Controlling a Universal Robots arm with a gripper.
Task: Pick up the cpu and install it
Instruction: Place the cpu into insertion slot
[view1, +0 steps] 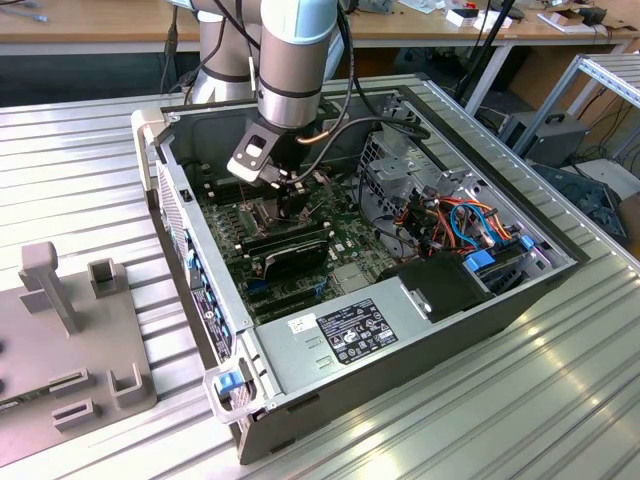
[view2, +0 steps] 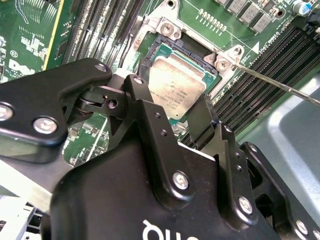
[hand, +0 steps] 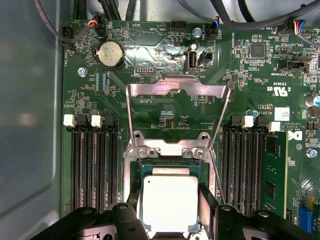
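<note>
Gripper (hand: 170, 212) is hanging directly over the socket (hand: 131, 172), fingers (hand: 207, 200) closed at 3 and 9 o'clock of the cpu (hand: 169, 202), which is held flat just over the socket between them.

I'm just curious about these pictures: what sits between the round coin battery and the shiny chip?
In the first wrist view, the socket's hinged metal frame, flipped open, lies between the coin battery and the cpu.

The exterior view looks down from high up and far off at the open computer case (view1: 400, 300) on the counter (view1: 80, 180). Both wrist views sit very close above the gripper (hand: 170, 220), looking down past it at the green motherboard (hand: 165, 107) and its socket (view2: 170, 30).
</note>
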